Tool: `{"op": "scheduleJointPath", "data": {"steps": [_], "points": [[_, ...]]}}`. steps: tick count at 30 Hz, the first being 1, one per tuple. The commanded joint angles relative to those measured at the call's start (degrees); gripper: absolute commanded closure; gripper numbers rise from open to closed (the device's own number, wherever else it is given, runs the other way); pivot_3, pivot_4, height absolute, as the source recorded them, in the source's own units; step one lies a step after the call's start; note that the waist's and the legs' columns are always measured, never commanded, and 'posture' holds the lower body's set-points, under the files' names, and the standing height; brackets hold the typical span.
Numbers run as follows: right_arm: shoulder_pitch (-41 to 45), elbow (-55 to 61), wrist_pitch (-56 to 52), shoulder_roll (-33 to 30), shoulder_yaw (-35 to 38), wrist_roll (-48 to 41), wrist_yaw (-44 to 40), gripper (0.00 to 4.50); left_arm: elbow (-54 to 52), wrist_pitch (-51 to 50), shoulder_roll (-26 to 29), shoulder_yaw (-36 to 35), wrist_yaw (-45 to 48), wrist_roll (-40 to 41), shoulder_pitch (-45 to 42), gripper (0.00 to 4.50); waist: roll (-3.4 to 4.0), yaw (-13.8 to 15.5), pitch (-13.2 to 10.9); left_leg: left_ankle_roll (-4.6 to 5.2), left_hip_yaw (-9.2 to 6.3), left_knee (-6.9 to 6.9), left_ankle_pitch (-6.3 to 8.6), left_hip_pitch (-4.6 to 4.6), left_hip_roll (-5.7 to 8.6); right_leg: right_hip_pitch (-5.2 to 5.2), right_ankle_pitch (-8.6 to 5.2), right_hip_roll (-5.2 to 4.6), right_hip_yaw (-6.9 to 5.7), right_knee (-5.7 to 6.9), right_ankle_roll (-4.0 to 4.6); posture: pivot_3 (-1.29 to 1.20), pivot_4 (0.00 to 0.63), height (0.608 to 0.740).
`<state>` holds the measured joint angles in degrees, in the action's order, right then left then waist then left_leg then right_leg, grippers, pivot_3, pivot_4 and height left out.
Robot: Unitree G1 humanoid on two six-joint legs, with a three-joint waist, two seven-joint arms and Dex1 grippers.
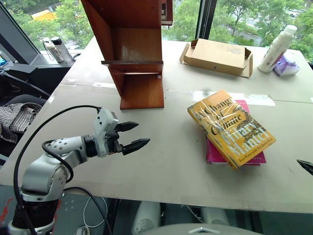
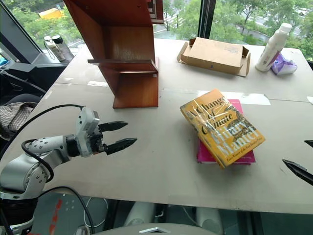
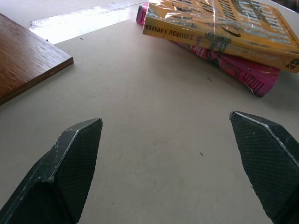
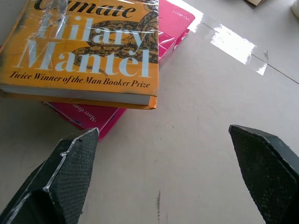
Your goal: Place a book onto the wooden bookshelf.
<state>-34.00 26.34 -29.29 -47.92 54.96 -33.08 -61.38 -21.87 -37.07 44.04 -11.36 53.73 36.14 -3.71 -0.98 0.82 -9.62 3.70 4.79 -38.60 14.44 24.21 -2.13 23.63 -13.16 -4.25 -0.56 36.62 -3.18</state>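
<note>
Yellow spine of the book (image 3: 205,39) plain in left wrist view; both pincers, left (image 1: 131,136) and right (image 2: 302,164), spread, empty.

Magenta-pink book (image 1: 253,157) mostly hidden under book (image 1: 230,127); wooden bookshelf (image 1: 129,49) top cut off.

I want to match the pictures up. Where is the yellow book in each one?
Left eye view: the yellow book right of centre, atop the pink book.
Right eye view: centre-right.
Left wrist view: far end, spine showing.
Right wrist view: cover close up.
Shared landmark: the pink book underneath.
</note>
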Motion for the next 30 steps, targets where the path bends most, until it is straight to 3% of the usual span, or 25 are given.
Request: {"op": "scheduleJointPath", "data": {"steps": [1,7,11,16,20,21,24,30], "points": [[2.32,0.72,1.23,-0.14,-0.05,0.43,2.09,0.07,-0.61,0.59,0.49,-0.53,0.66,1.09,-2.43,0.00,0.00,0.02,0.00,0.00,0.00,0.00,0.00,0.00,0.00,0.00,0.00,0.00,0.00,0.00,0.00,0.00,0.150,0.740],[9.30,9.25,-7.75,-4.18,-2.17,-0.21,11.73,0.07,0.23,-1.16,-1.03,1.29,0.57,3.53,-9.22,0.00,0.05,0.00,0.01,0.02,0.05,-0.03,-0.02,-0.04,0.04,-0.03,0.01,0.20,0.03,0.04,-0.01,0.00,0.150,0.740],[20.71,10.04,-23.37,-10.94,-5.86,-9.55,20.04,0.07,-1.03,-2.20,-1.00,2.01,2.57,6.31,-12.43,0.00,-0.02,-0.32,-0.01,0.02,0.10,-0.03,-0.02,-0.07,0.03,-0.03,0.01,0.27,0.07,0.06,-0.01,0.00,0.150,0.740],[33.12,10.26,-31.36,-16.47,-19.47,-9.59,28.43,2.30,-3.78,-1.13,0.18,3.64,5.10,6.49,-12.73,0.00,-0.03,-0.09,-0.02,0.02,0.11,-0.01,-0.03,-0.07,0.04,-0.02,0.00,0.28,0.05,0.07,-0.01,0.00,0.150,0.740],[41.29,7.67,-32.83,-19.55,-34.49,-2.61,33.21,4.26,-5.56,-0.80,0.24,4.46,5.33,6.44,-11.88,0.00,-0.04,-0.01,-0.03,0.03,0.15,-0.01,-0.03,-0.03,0.05,0.02,0.00,0.26,0.06,0.05,-0.02,0.00,0.150,0.740],[43.37,6.49,-32.39,-20.16,-38.26,-0.33,34.22,4.46,-6.05,-0.64,0.22,4.62,5.21,6.28,-11.50,0.00,-0.04,-0.03,-0.03,0.03,0.16,-0.01,-0.03,-0.02,0.05,0.04,0.00,0.25,0.06,0.04,-0.02,0.00,0.150,0.740],[49.61,3.69,-32.50,-20.59,-47.13,4.31,35.20,4.46,-7.09,-0.51,-0.09,4.81,4.38,6.26,-10.55,0.00,-0.03,-0.13,-0.04,0.00,0.17,-0.03,-0.05,0.10,0.07,0.14,0.00,0.25,0.06,0.05,-0.03,0.00,0.150,0.740],[59.25,-3.46,-30.76,-21.11,-66.35,14.10,28.80,4.46,-10.03,-0.05,-1.17,5.28,2.16,6.31,-8.57,0.00,-0.01,-0.22,-0.05,-0.12,0.19,-0.03,-0.12,0.14,0.04,0.21,0.00,0.31,0.06,0.06,-0.04,0.00,0.150,0.740]]}}
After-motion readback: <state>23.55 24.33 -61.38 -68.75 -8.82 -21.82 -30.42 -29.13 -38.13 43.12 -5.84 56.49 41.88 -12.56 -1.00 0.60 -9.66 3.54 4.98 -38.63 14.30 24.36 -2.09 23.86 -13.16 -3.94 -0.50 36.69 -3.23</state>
